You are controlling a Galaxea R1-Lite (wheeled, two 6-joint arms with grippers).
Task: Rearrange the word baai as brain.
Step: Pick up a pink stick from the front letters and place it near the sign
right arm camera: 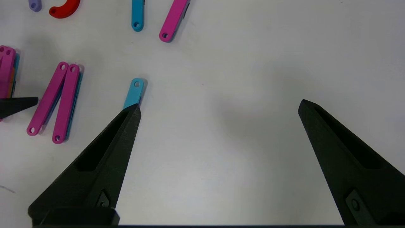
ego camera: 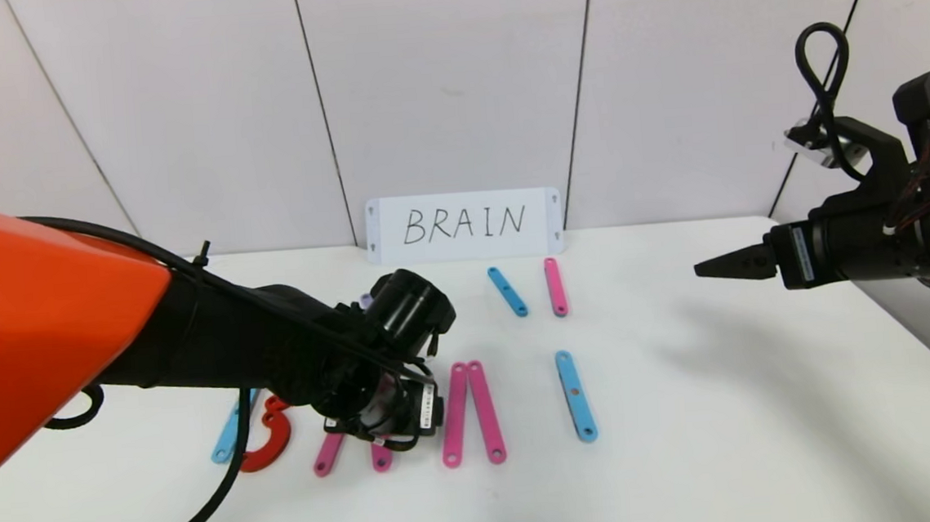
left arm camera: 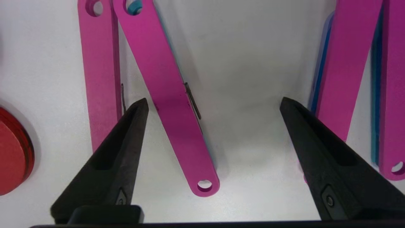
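White bench point(ego camera: 737, 406) carries everything; a white card point(ego camera: 465, 226) lettered BRAIN stands against the back wall.

Left arm reaches in low over the near-left part of the row. Left gripper point(left arm camera: 214, 104) sits just above the bench, fingers point(left arm camera: 123, 139) spread wide, nothing between them but a slanted pink strip point(left arm camera: 172, 104) and bare bench.

Right gripper point(right arm camera: 218, 107) hangs above the right side of the bench, well apart from the pieces, fingers wide and empty.

The word point(ego camera: 409, 404) runs left to right across the bench front. Its strips lie with long axes mostly front-to-back:
- pink pair point(ego camera: 471, 412), joined at the far end, splayed toward the near edge
- light-blue strip point(ego camera: 576, 396), slightly tilted
- red arc point(ego camera: 268, 433) near the left end

Behind, a short blue strip point(ego camera: 508, 291) and pink strip point(ego camera: 555, 286) lie near the card.
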